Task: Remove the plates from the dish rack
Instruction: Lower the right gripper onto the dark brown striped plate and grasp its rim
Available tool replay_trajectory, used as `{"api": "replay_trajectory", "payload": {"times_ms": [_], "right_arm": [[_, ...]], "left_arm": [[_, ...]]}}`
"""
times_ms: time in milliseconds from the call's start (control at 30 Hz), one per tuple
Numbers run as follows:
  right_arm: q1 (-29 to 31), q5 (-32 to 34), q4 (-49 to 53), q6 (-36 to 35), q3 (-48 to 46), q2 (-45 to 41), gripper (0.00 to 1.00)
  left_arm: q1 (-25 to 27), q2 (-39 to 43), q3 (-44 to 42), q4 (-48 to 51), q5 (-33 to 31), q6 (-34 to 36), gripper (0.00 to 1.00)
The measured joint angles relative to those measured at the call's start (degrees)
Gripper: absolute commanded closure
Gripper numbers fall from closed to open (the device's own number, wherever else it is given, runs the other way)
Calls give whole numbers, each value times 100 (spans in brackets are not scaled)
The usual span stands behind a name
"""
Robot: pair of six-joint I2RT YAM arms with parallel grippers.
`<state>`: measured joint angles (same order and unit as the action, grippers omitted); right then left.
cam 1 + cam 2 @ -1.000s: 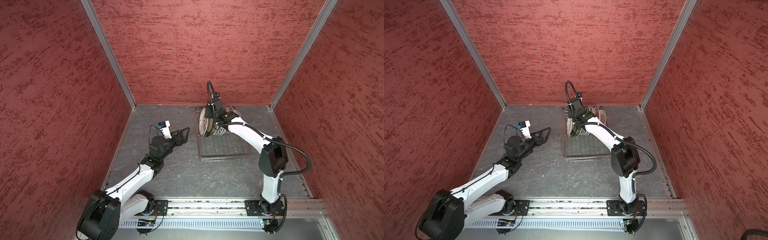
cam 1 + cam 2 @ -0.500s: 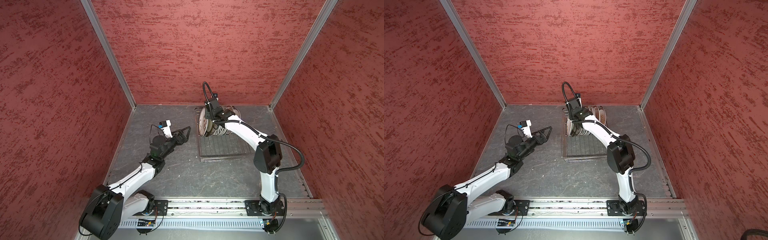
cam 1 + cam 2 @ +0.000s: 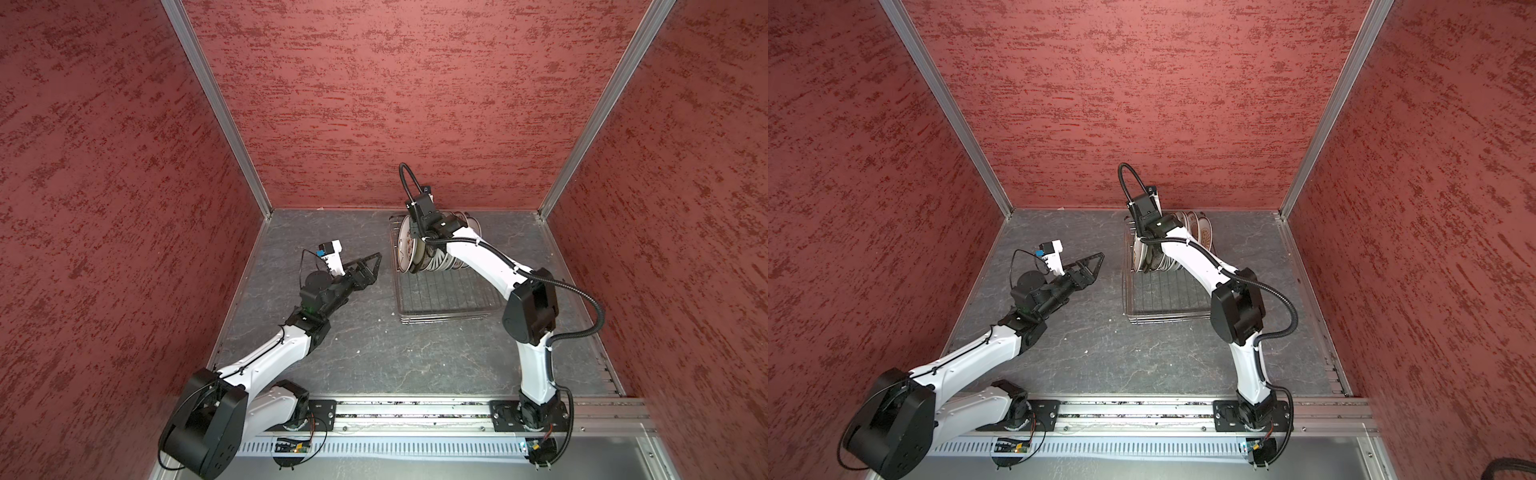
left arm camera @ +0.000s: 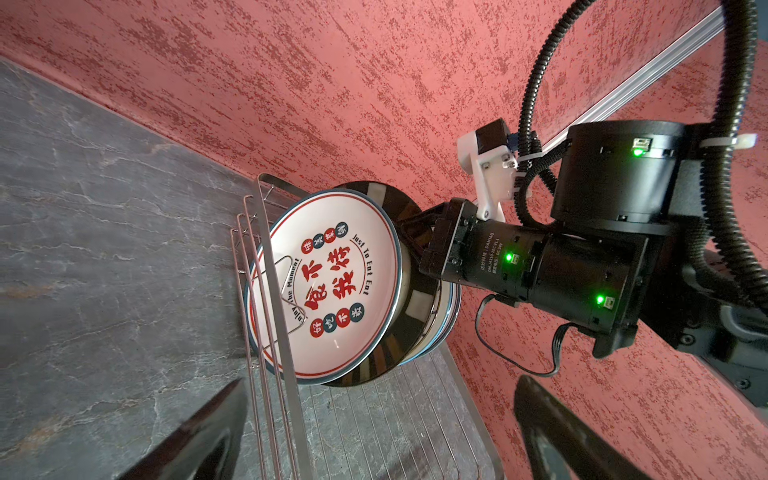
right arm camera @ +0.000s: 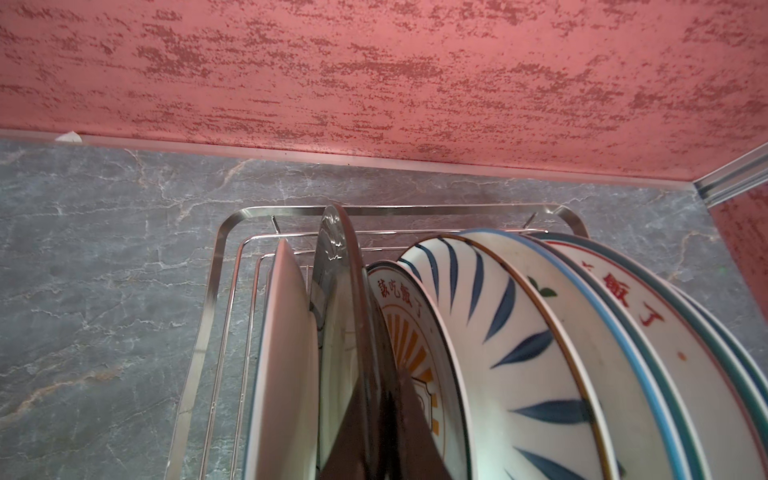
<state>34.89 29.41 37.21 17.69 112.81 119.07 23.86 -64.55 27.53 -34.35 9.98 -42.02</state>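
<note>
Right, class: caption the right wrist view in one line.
Right claw shut on a glossy dark plate in the crowded dish rack.

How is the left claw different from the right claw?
The left claw is wide open; the right claw is shut. The left claw holds nothing, while the right claw pinches the rim of a dark shiny plate standing in the dish rack. The left claw hangs above the grey table beside the rack; the right claw reaches down among the plates. Both claws are black.
</note>
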Motion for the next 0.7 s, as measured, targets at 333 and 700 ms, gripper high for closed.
{"api": "replay_trajectory", "payload": {"times_ms": [333, 700], "right_arm": [[107, 258, 249, -232, 221, 96, 100], [308, 715, 116, -555, -13, -190, 100]], "left_arm": [[0, 0, -22, 0, 0, -66, 1], [0, 0, -22, 0, 0, -68, 0]]}}
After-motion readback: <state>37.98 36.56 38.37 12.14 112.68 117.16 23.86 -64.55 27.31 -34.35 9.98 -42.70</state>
